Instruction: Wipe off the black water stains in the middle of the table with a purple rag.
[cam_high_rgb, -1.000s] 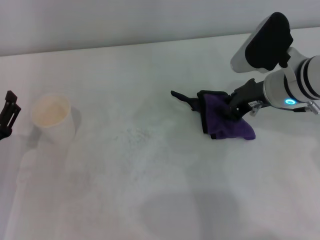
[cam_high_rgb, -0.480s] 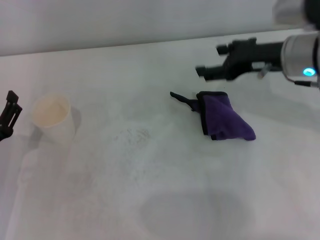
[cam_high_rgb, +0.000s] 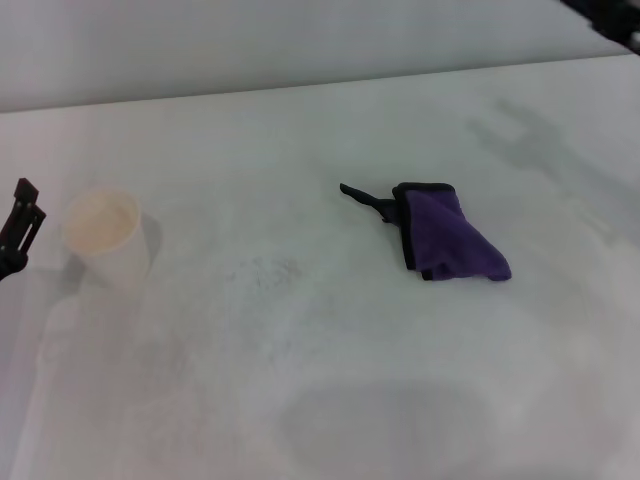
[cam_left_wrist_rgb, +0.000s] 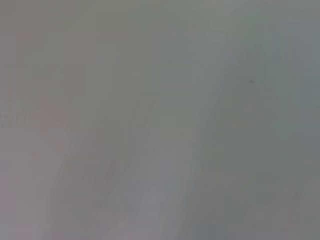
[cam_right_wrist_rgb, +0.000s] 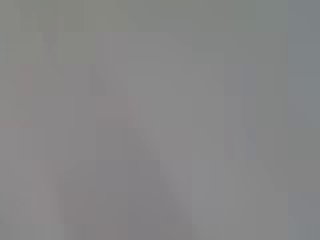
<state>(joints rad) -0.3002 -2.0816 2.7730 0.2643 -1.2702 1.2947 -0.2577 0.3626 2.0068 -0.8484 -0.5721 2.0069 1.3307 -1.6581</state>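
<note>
The purple rag (cam_high_rgb: 449, 235) was seen lying loose on the white desk (cam_high_rgb: 330, 400), crumpled into a rough wedge at about three o'clock from the desk's middle, its black loop tab (cam_high_rgb: 366, 201) trailing toward nine o'clock. No dark blot could be made out anywhere on the surface; only a faint grey smudge (cam_high_rgb: 268, 270) was visible near the middle, at roughly eight o'clock from the rag and well apart from it. From this it was judged that the wiping was done, or nearly so, with the rag set down and nothing held. A cream paper cup (cam_high_rgb: 104, 236) stood upright far off at nine o'clock. Just beside it, at the edge of the head view, the left gripper (cam_high_rgb: 18, 228) was parked; whether its jaws were open or closed could not be told. Of the right arm only a dark sliver (cam_high_rgb: 612, 14) showed at one o'clock, and its jaws were out of sight. Both wrist views showed only blank grey.
</note>
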